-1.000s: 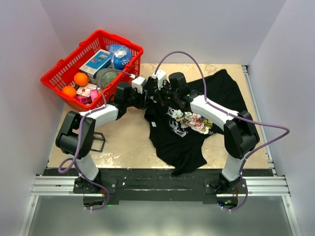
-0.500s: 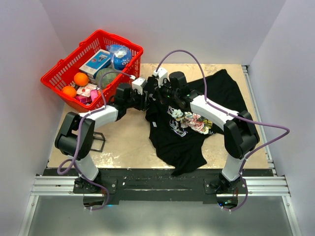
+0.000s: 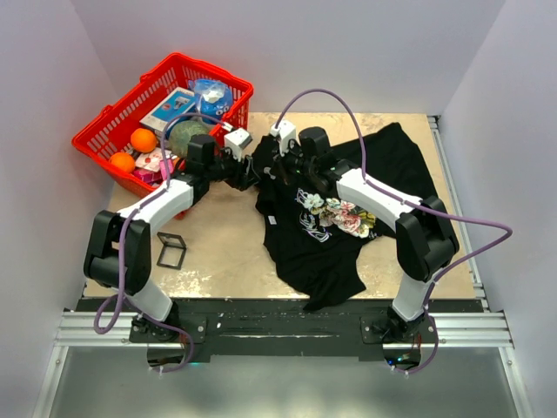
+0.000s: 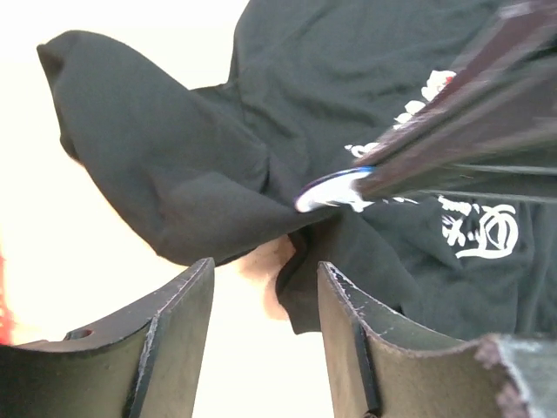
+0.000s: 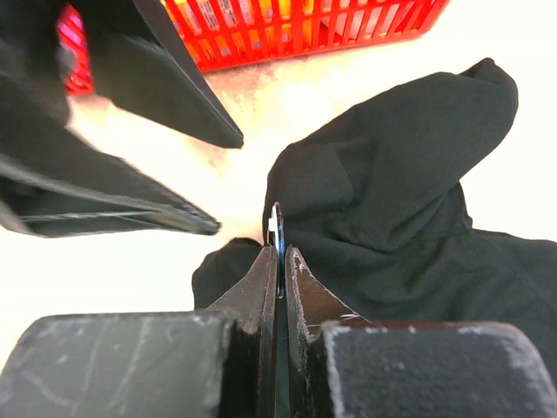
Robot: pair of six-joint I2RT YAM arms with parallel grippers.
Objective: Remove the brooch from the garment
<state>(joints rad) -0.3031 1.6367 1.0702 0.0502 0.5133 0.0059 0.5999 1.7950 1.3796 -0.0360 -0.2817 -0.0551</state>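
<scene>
Nothing can be read with certainty — the garment [image 4: 261, 87] bears a white stylised mark [image 4: 480, 233], perhaps lettering, too blurred to make out.

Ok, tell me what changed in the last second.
The left arm swung out to its left, and its wrist drew back toward the red basket. The left pincer now stands open, just short of the T-shirt. The right pincer stayed shut on the brooch, and the T-shirt did not shift.
</scene>
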